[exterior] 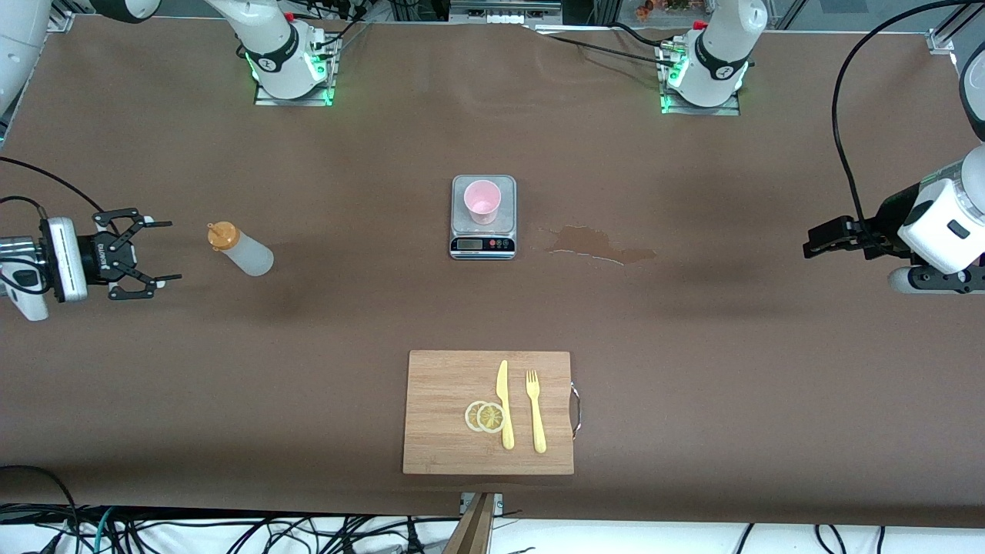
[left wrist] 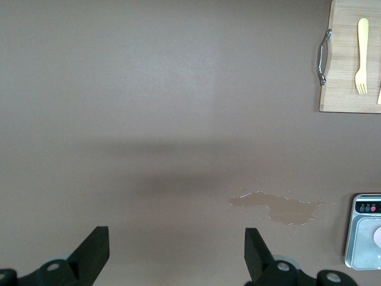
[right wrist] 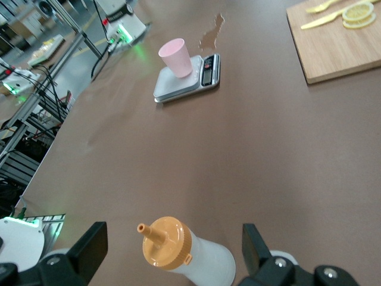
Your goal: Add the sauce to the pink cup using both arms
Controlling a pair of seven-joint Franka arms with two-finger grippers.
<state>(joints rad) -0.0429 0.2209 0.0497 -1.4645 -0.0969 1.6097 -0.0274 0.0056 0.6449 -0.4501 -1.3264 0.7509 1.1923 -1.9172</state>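
Jaws: right gripper [exterior: 158,250] spread wide, empty, just beside the squeeze bottle [exterior: 241,249]; left gripper [exterior: 817,238] spread, empty, waiting over bare table at the left arm's end.
Bottle position: standing on the table toward the right arm's end, well apart from the pink cup [exterior: 482,201].
Cup position: upright on the silver scale [exterior: 482,218].
Risk, grasp: soft, rounded bottle may tip or squirt if pinched hard.
Risk, pour: light cup may topple off the scale.
Existing fault: wet stain [exterior: 602,245] beside the scale.
Writing: lettering on the right gripper body, not legible.
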